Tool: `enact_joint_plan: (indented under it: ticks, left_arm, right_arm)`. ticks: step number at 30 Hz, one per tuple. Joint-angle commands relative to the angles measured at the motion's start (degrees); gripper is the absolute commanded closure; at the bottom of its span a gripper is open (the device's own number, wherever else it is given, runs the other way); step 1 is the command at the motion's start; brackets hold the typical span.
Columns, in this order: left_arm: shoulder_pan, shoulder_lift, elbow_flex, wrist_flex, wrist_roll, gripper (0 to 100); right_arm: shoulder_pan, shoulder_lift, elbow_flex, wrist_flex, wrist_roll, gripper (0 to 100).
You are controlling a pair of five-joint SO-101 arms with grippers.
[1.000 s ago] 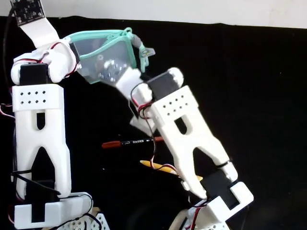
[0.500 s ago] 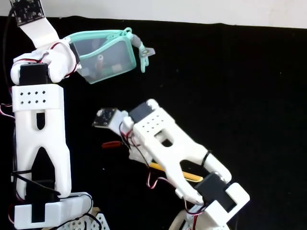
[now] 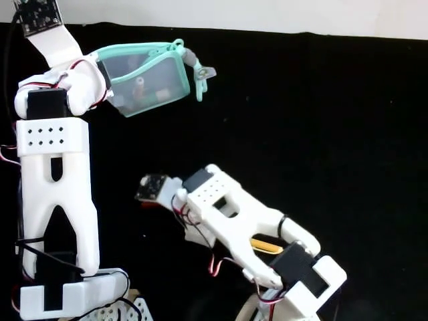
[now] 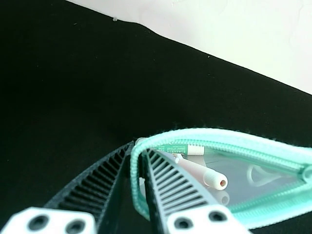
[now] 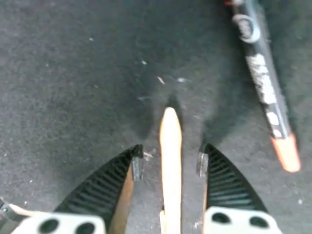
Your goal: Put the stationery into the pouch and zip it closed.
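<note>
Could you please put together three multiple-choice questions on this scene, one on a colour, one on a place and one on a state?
1. What colour is the rim of the pouch?
A) red B) teal C) yellow

2. Where is the yellow pencil?
A) in the pouch B) on the table, inside the open right claw C) upright in a cup

3. How is the pouch's zip?
A) open B) zipped shut C) torn off

Answers:
1 B: the zip edge is teal.
2 B: the right wrist view shows it lying between the spread fingers.
3 A: the mouth gapes, with a white pen inside, while the left claw pinches the rim.
</note>
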Motion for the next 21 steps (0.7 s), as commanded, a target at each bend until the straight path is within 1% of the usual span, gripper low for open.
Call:
enact_joint_plan:
  ticks: [1, 4, 9, 12, 17, 21]
  left_arm:
    - [0.7, 0.0, -1.4, 0.5, 0.2, 99]
    - [0.7, 0.0, -1.4, 0.5, 0.2, 99]
    - [0.7, 0.0, -1.4, 0.5, 0.2, 99]
    - [0.7, 0.0, -1.4, 0.5, 0.2, 99]
    - [0.7, 0.0, -1.4, 0.6, 0.2, 99]
    - [0.7, 0.0, -1.4, 0.6, 0.2, 99]
  right_arm:
    - [-1.5, -1.6, 1.2, -3.6, 0.5, 81.5]
    - [-1.7, -1.5, 1.3, -4.4, 0.4, 82.4]
    - [-1.6, -1.5, 1.3, -4.5, 0.4, 94.1]
    - [-1.5, -1.5, 1.3, -4.5, 0.4, 99.1]
    - [-1.0, -1.8, 1.1, -5.3, 0.4, 99.1]
    - [3.2, -2.4, -1.8, -4.8, -0.3, 99.1]
